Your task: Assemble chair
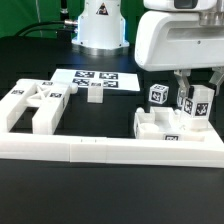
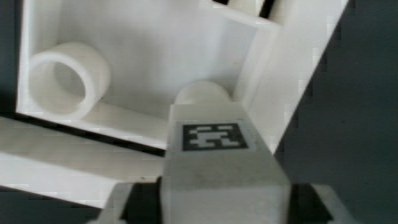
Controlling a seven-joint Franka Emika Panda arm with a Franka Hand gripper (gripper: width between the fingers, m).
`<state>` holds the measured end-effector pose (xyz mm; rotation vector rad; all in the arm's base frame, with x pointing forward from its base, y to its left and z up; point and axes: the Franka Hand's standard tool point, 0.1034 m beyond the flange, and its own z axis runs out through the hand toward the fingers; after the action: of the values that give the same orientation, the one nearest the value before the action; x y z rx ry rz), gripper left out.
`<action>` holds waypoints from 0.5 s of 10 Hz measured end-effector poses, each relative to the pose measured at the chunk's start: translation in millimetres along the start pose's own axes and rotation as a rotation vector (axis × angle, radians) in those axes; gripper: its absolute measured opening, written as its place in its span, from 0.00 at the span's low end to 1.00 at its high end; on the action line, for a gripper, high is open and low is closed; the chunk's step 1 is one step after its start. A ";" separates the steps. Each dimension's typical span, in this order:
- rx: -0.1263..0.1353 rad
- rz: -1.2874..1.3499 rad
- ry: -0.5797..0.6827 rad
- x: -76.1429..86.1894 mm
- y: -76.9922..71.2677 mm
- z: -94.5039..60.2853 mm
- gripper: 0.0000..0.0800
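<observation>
One camera sits low and near, looking across the black desk (image 1: 100, 195). The wrist camera looks down from very close. Both see the small white tagged plastic block (image 1: 198, 108) in the claw (image 1: 196, 99).

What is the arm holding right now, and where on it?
A white tagged bar, standing upright, pinched near its upper end between the fingers.

no readable words or numbers; square tag (image 2: 214, 137) on white chair part (image 2: 222, 185), more tags (image 1: 82, 76) on marker board (image 1: 62, 76)
</observation>
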<state>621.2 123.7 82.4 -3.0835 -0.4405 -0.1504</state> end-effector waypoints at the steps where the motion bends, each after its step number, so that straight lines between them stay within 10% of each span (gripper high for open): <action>1: 0.000 0.000 0.000 0.0 0.0 0.0 0.36; 5: 0.035 0.422 -0.016 -2.8 1.3 0.7 0.36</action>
<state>618.9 121.7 81.3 -3.0577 0.2095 -0.1064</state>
